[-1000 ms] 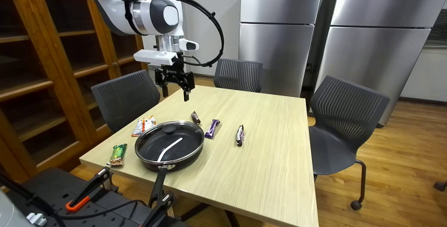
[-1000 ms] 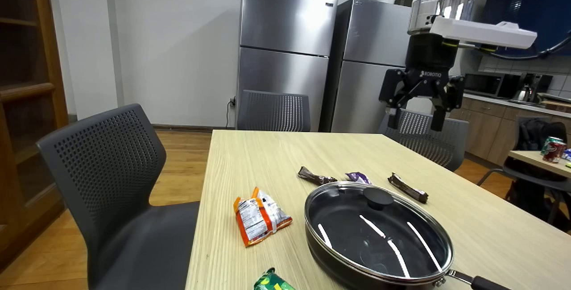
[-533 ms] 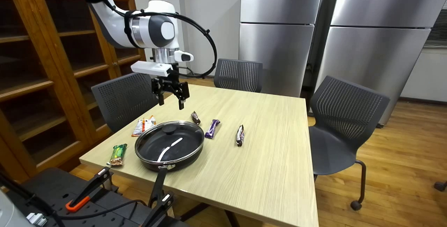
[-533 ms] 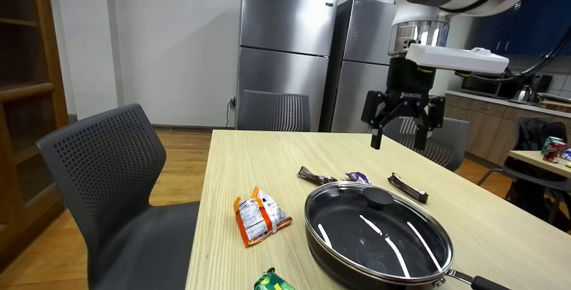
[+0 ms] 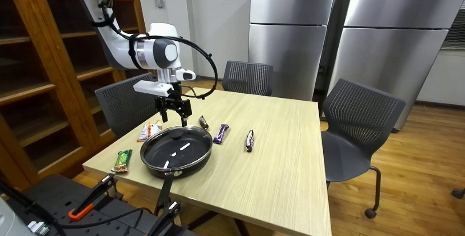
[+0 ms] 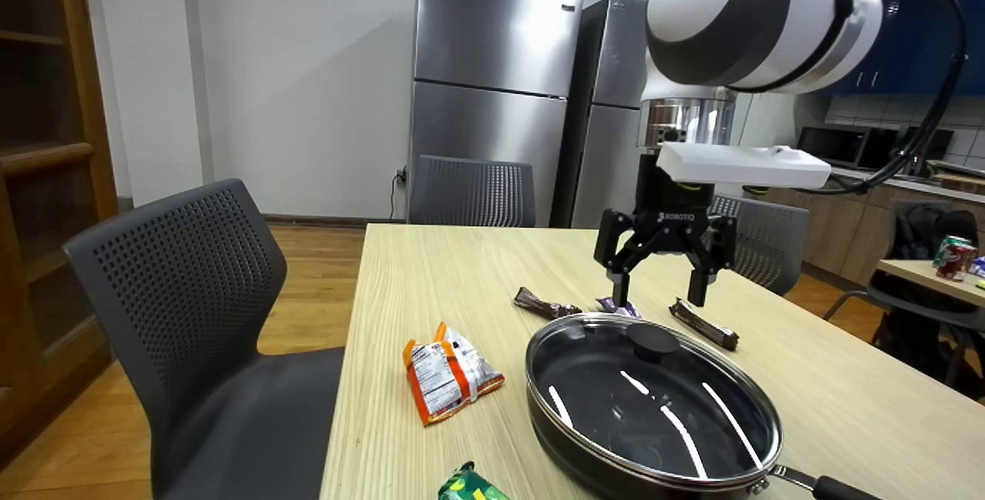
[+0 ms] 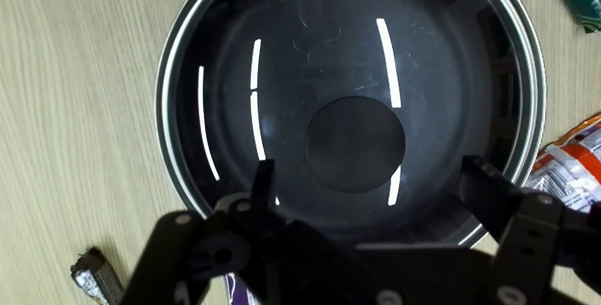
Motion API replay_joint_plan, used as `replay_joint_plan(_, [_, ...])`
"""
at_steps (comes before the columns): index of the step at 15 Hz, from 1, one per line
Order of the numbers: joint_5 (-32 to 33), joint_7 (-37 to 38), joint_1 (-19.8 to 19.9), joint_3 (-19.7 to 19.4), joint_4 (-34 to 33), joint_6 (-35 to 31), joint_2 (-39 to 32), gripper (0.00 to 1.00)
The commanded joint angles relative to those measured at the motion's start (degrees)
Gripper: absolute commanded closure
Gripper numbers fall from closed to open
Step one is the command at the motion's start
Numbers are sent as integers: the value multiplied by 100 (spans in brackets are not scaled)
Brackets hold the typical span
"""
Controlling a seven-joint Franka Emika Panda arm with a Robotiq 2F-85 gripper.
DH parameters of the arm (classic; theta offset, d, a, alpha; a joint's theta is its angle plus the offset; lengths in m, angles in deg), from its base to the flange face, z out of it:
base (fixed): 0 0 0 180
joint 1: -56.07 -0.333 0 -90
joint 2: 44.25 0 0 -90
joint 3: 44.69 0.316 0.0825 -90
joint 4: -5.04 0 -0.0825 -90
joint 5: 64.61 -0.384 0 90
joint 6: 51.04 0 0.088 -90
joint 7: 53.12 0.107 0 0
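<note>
My gripper (image 6: 659,297) hangs above the pan (image 6: 572,457), its 2 jaws spread wide and holding nothing. The transparent lid (image 6: 654,411) rests on the pan, its round black knob (image 7: 355,144) near the pan's middle. I judge the lid stiff, fairly heavy, slick and breakable, so the knob looks the safest hold.

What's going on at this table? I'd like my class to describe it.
A robot arm hangs with its gripper open and empty above a covered frying pan. Nearest the gripper is the black knob of the glass lid, which sits on the pan. Around the pan on the table lie an orange-and-white bag, a green packet, a purple bar, a brown-wrapped bar and another dark bar.
</note>
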Motion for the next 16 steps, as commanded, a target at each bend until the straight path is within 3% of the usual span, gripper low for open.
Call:
replay_joint_plan(1, [160, 394, -247, -176, -288, -188, -375, 0])
replay_joint_plan(8, [101, 468, -416, -315, -584, -180, -807, 0])
replay_joint_plan(16, [53, 419, -428, -282, -494, -208, -879, 0])
